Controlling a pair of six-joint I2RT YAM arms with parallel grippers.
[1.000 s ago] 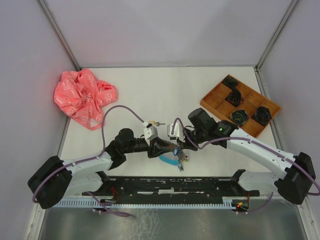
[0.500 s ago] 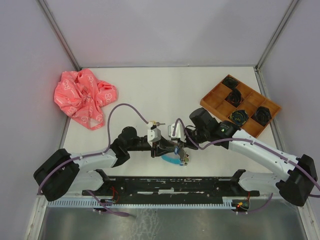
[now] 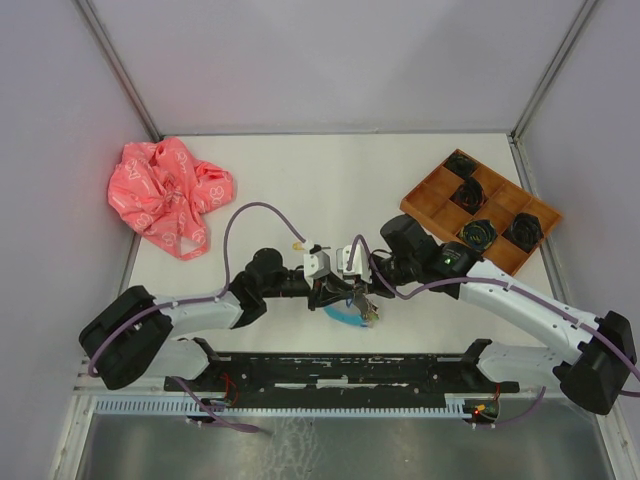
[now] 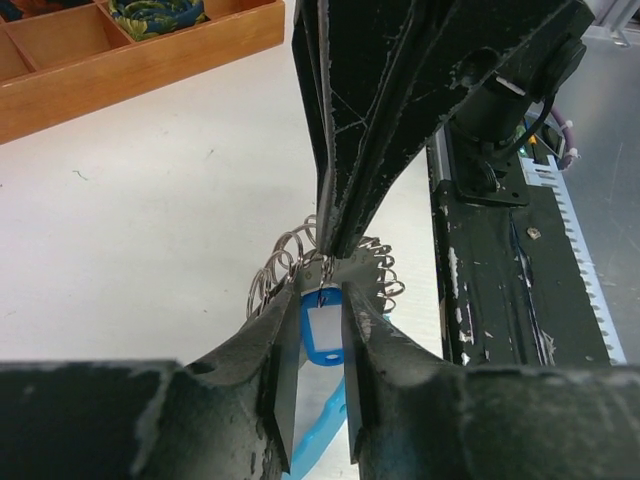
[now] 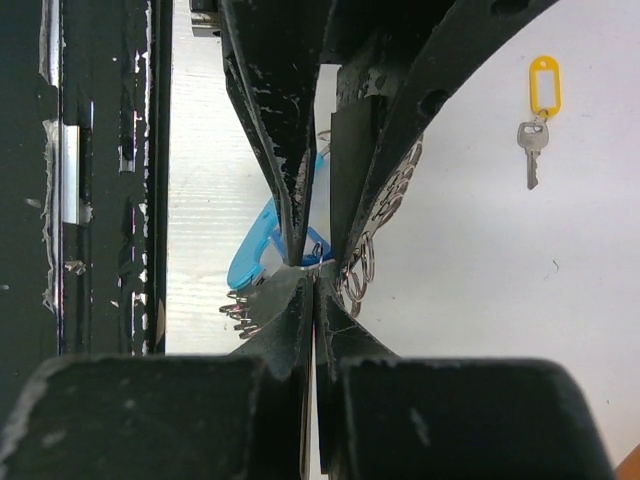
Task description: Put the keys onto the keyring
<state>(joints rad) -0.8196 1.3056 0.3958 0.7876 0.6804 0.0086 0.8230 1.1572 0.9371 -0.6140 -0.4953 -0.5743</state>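
Observation:
A blue key tag [image 4: 322,335] hangs from a bunch of metal keyrings [image 4: 275,270] with a blue clip [image 3: 345,318] just above the table's near middle. My left gripper [image 4: 320,296] is closing on the tag's two edges. My right gripper [image 5: 312,275] is shut on the small ring at the tag's top, tip to tip with the left gripper [image 3: 338,292]. In the top view the right gripper [image 3: 362,303] sits just right of it. A key with a yellow tag [image 5: 540,85] lies loose on the table, apart from the bunch, behind the left wrist [image 3: 298,243].
A crumpled pink bag [image 3: 165,195] lies at the back left. A wooden compartment tray [image 3: 425,200] holding dark coiled items stands at the back right. The black base rail [image 3: 350,370] runs along the near edge, close to the grippers.
The left gripper has shifted a little to the right. The left arm has stretched further toward the right gripper.

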